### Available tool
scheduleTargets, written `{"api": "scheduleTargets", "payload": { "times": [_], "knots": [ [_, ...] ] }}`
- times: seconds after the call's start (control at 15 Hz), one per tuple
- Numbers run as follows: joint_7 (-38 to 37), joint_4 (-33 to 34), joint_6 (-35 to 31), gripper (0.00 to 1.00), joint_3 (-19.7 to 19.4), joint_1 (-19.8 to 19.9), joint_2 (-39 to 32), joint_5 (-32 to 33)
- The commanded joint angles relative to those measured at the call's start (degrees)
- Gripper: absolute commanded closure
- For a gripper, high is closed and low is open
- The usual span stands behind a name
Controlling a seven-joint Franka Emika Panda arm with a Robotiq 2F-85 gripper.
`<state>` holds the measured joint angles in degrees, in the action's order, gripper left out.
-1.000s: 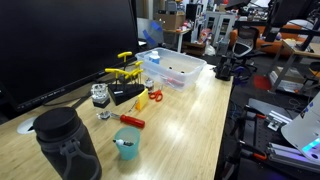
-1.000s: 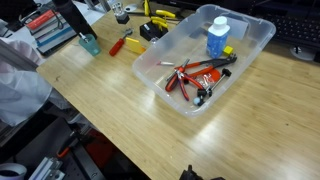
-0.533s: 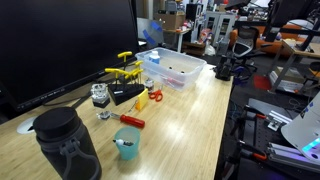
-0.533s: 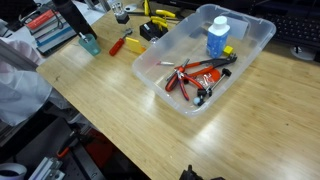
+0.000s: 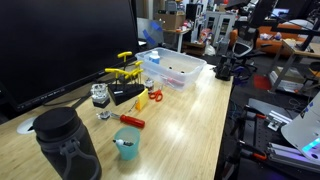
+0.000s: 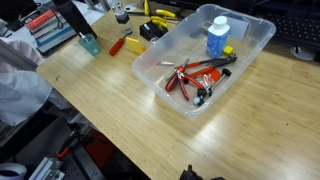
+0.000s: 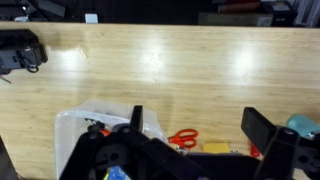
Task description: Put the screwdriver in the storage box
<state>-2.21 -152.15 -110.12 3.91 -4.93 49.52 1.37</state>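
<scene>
Exterior view, table seen lengthwise. The storage box [image 5: 186, 78] stands at the far end of the wooden table [image 5: 190, 130]; what is in it is too small to name from here. The screwdriver [image 5: 130, 121] lies flat on the table, well outside the box, just beyond the teal cup [image 5: 127, 146]. The cup holds a small pale item that you cannot identify. Orange-handled scissors [image 5: 154, 96] lie between screwdriver and box, beside a black block [image 5: 126, 94] with yellow-handled tools [image 5: 124, 70] standing in it. A dark bottle [image 5: 64, 146] fills the near left corner.

Exterior view from above. The storage box [image 6: 168, 38] sits in the middle of the table. It holds a blue bottle [image 6: 217, 38] standing upright at its far end and a heap of red-and-black tools [image 6: 196, 76] in its near half. The screwdriver [image 6: 120, 45] lies on the table to the left of the box, apart from it, with the teal cup [image 6: 90, 44] just further left. The yellow-handled tools [image 6: 160, 17] stand beyond.

Wrist view. Your gripper [image 7: 198, 130] hangs above the table with its jaws spread wide and nothing between them. Below the left finger you see a corner of the storage box [image 7: 78, 124]; between the fingers lie the orange-handled scissors [image 7: 183, 138]; the teal cup [image 7: 306, 125] shows at the right edge. You cannot make out the screwdriver in this view.
</scene>
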Motion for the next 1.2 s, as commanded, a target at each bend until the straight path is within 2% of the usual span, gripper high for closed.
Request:
{"api": "scheduleTargets", "payload": {
  "times": [0.0, 0.13, 0.2, 0.33, 0.67, 0.87, 1.13],
  "knots": [
    [0.68, 1.48, -9.86, 0.0, 0.97, -0.65, -6.95, -0.44],
    [0.9, 1.37, -15.6, 0.0, 1.77, -1.4, -10.52, -0.32],
    [0.13, 0.37, -12.83, 0.0, 1.57, -1.11, -7.82, -0.34],
    [0.01, 0.37, -13.71, 0.0, 1.76, -1.27, -9.31, -0.33],
    [0.18, 0.28, -14.18, 0.0, 1.51, -1.64, -7.85, -0.88],
    [0.65, 0.98, -18.16, 0.0, 2.04, -3.46, -10.63, -2.42],
    [3.11, 2.9, -25.95, 0.0, 2.49, -6.99, -18.4, -3.98]
  ]
}}
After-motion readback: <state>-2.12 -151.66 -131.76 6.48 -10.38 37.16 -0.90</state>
